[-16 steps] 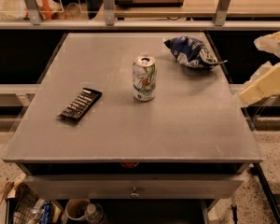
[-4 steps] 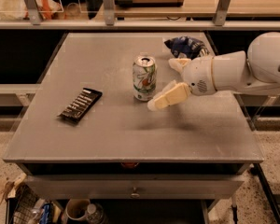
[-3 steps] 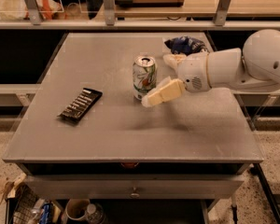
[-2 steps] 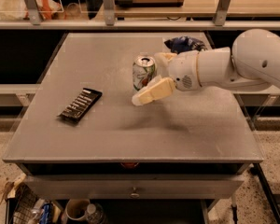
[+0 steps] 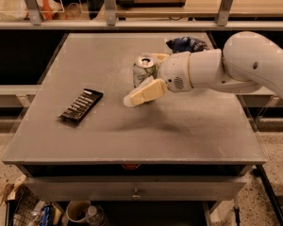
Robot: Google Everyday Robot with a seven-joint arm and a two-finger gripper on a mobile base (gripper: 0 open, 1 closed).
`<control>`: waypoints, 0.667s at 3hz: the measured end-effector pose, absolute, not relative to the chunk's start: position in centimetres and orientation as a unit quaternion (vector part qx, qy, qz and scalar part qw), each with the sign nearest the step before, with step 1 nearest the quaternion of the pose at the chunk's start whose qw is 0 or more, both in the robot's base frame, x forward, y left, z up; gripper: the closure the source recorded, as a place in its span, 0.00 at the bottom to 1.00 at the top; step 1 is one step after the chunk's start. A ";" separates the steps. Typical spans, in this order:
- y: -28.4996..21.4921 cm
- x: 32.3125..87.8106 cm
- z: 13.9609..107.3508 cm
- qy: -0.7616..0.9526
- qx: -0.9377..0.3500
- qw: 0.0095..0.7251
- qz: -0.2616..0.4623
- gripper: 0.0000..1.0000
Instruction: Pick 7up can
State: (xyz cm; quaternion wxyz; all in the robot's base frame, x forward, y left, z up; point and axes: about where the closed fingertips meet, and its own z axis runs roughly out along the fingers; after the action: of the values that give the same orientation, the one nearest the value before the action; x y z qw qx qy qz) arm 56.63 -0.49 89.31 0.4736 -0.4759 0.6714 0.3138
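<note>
The 7up can [image 5: 143, 68] stands upright near the middle of the grey table [image 5: 132, 135], its silver top showing. My gripper [image 5: 141, 79] has come in from the right on the white arm [image 5: 236, 69] and straddles the can. One cream finger [image 5: 144, 92] lies in front of the can and covers its lower part. The other finger [image 5: 160, 57] shows just behind the can. The jaws stand apart with the can between them. I cannot tell whether the fingers touch it. The can rests on the table.
A flat black bar with white lettering [image 5: 81, 105] lies on the table's left. A dark blue-and-white snack bag [image 5: 186, 44] sits behind the arm at the back right. A railed shelf [image 5: 132, 25] runs behind the table. Bins and cups [image 5: 78, 213] sit under the table.
The gripper has swung in from the right edge to the can and moved left, so that its fingers now lie on either side of the can. The can has not moved.
</note>
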 end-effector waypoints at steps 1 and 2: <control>-0.1 56.6 89.2 0.668 -0.479 0.473 0.317 0.15; 0.2 56.4 89.1 0.663 -0.484 0.474 0.319 0.38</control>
State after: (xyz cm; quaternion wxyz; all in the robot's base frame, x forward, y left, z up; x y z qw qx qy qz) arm 56.43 0.21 89.10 0.4742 -0.4837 0.6630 0.3188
